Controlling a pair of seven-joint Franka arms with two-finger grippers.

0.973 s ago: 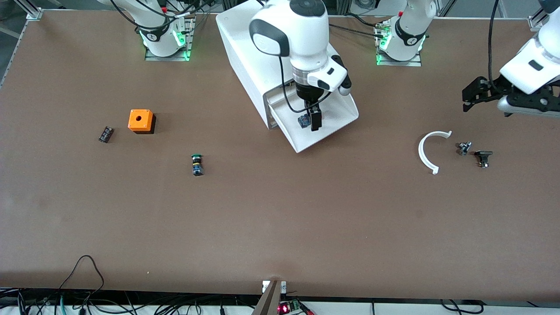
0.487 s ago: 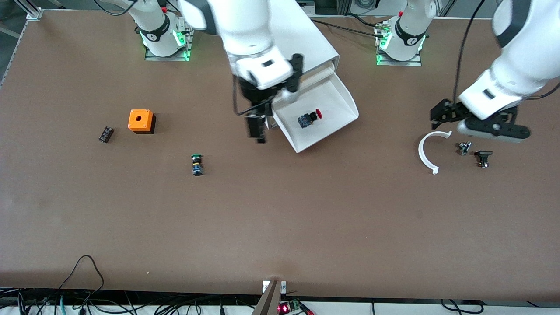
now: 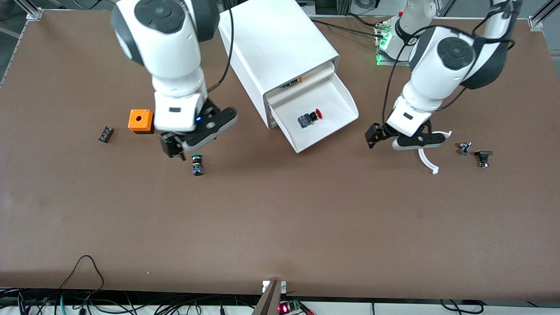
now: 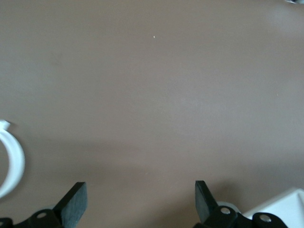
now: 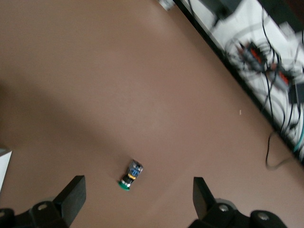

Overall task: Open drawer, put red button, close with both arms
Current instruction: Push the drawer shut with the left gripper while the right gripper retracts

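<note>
The red button [image 3: 309, 117] lay on its side in the drawer [image 3: 323, 131], which stood pulled well out of the white cabinet [image 3: 271, 43], its sloped front nearest the front camera. So the placing looked done, and by my reckoning the step in hand was the closing: both arms would need to come to the drawer's front and push it squarely home together, neither running ahead, or the tray might skew.

The right pincer [image 3: 174, 149] hung over the bench [image 3: 280, 227] toward the right arm's end, above the green-capped button [image 3: 197, 165], with the orange box [image 3: 140, 120] close by. From its wrist view its fingers [image 5: 71, 197] stood wide apart, holding nothing and touching nothing.

The left pincer [image 3: 374, 135] hung over bare bench between the drawer and the white curved bracket [image 3: 426, 159]. Its fingers [image 4: 76, 202] were likewise spread wide and empty. A corner of the drawer showed at the edge of that wrist view.
</note>
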